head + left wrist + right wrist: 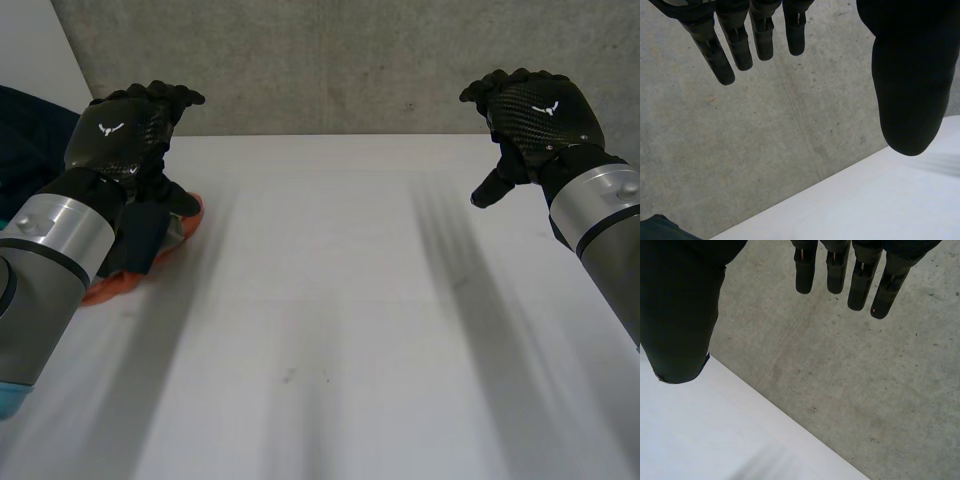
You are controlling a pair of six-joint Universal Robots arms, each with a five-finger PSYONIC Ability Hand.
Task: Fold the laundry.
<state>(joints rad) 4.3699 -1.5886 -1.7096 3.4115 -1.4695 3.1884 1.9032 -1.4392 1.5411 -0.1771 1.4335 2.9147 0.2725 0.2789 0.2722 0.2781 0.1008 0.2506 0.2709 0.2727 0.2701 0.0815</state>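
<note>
white table (330,300) | grey concrete (350,60) beyond | left hand (120,130), right hand (545,115): fingers straight, released

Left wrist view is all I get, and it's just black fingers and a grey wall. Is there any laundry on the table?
Observer: Yes. An orange cloth lies near the left edge of the table.
Operator: Is my hand touching it?
Observer: It doesn't look so. In the head view the left hand is raised past the cloth, toward the wall. The left arm hides most of the cloth.
Operator: Where's the other hand?
Observer: The right hand is raised over the far right side of the table, fingers straight, holding nothing.
</note>
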